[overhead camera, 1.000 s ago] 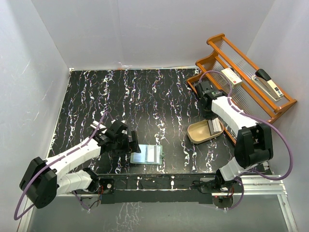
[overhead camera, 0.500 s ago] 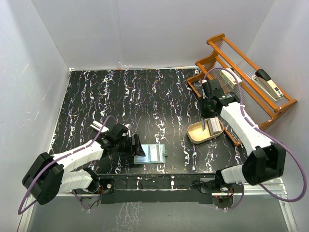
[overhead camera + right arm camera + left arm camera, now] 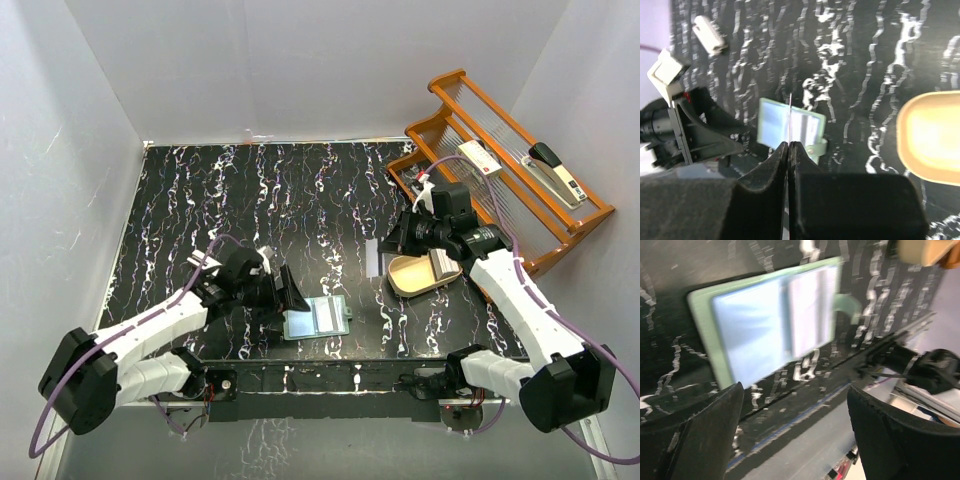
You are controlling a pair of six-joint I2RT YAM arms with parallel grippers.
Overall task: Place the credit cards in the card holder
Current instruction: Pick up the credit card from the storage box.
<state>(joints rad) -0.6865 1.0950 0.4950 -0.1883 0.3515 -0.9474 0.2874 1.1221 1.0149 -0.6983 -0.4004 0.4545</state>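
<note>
Black marbled bench (image 3: pixel 300 200), near edge: card holder (image 3: pixel 317 318) lies open, turned a little since a second ago. My left pincer (image 3: pixel 285 295) is spread, just beside its left side. My right pincer (image 3: pixel 789 146) has swung in from over the tan bowl, now left of it, pinching a credit card (image 3: pixel 374 259). From my right wrist the card is only a thin edge-on line; left wrist view blurred
</note>
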